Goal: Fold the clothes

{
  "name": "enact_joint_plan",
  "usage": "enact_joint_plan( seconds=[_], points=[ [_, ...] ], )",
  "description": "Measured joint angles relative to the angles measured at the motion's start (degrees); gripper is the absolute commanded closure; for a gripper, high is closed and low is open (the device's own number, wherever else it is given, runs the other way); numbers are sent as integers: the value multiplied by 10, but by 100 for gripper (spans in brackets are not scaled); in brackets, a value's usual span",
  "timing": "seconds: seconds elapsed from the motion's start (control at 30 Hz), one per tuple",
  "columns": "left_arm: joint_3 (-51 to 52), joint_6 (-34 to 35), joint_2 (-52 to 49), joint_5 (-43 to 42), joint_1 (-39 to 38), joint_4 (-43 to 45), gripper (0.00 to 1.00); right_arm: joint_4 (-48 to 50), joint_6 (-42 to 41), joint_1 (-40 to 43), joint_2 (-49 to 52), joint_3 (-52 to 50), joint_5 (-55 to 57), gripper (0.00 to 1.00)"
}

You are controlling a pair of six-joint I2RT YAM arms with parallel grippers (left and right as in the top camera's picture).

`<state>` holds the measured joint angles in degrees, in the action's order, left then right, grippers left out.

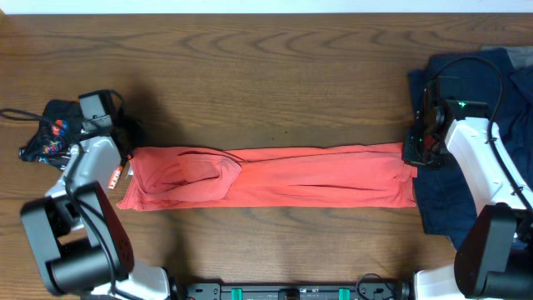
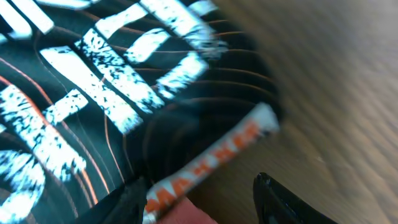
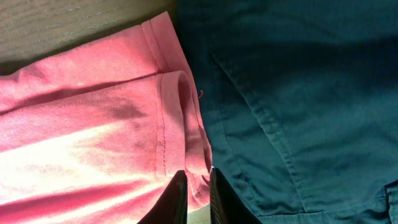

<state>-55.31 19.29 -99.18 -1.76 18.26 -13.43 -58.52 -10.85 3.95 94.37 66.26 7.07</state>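
Note:
The clothes, a coral-red T-shirt (image 1: 275,177), lie folded into a long narrow strip across the middle of the table. My left gripper (image 1: 125,167) is at the strip's left end. In the left wrist view its gripper (image 2: 200,186) stands open, with a white label with orange letters (image 2: 211,158) and a sliver of coral cloth (image 2: 186,214) between the black fingers (image 2: 280,202). My right gripper (image 1: 414,150) is at the strip's right end. In the right wrist view that gripper (image 3: 198,180) is shut above the folded hem of the T-shirt (image 3: 93,137).
A small black shirt with white and orange print (image 1: 50,133) lies bunched at the far left and fills the left part of the left wrist view (image 2: 74,93). Dark navy garments (image 1: 475,125) lie at the right edge, just beside the coral hem (image 3: 298,93). Bare wooden table (image 1: 266,75) lies behind.

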Motion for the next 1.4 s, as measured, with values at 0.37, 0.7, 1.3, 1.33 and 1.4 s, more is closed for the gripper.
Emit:
enact_joint_plan(
  seconds=[0.37,0.7,1.3,1.33,1.4],
  points=[
    [0,0,-59,-39,59,116,43,-11,0,0,0,0,-9,88],
    [-9,0,-92,-60,70,198,42,-15,3,0,0,0,-20,72],
    [-45,-11,85,-190,-5,-165,18,12,95,79,0,0,-117,56],
    [-45,-14,86,-192,-18,-198,19,14,95,80,1,0,-118,57],
    [-42,-23,84,-194,-45,-252,22,26,94,85,5,-1,-121,59]
  ],
)
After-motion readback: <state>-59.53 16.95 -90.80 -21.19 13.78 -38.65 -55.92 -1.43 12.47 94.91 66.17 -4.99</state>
